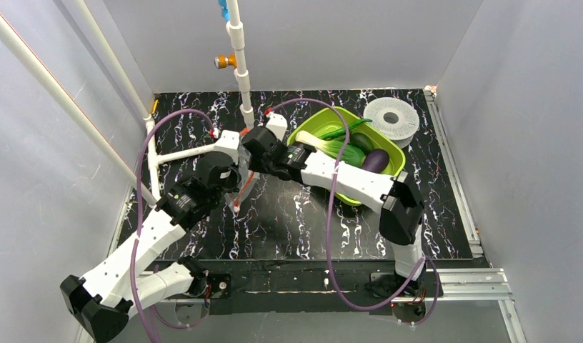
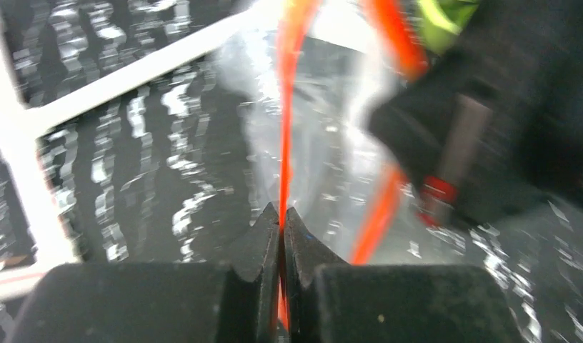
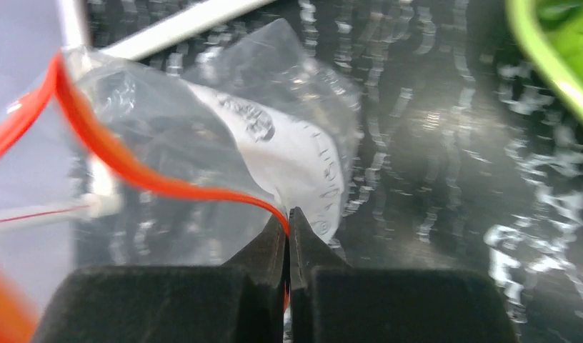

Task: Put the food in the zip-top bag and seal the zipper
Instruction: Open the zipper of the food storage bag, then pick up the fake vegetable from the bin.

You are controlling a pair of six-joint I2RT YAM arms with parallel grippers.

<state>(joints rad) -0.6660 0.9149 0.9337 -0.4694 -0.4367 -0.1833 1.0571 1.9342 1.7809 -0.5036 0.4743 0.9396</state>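
Observation:
The clear zip-top bag (image 3: 274,136) hangs between my two grippers above the black table, and I see no food in it. Its red-orange zipper (image 3: 131,171) bows open at the mouth. My left gripper (image 2: 282,214) is shut on one zipper strip (image 2: 285,107). My right gripper (image 3: 288,218) is shut on the other strip. In the top view the left gripper (image 1: 235,174) and right gripper (image 1: 251,146) are close together with the bag (image 1: 243,187) below them. The food lies in the lime-green tray (image 1: 306,127): purple eggplant (image 1: 376,161), bok choy (image 1: 319,143), long green pepper (image 1: 347,128).
A white perforated disc (image 1: 391,118) lies at the back right. A white pipe frame (image 1: 181,153) runs along the left and up at the back centre (image 1: 240,64). Grey walls close in the table on three sides.

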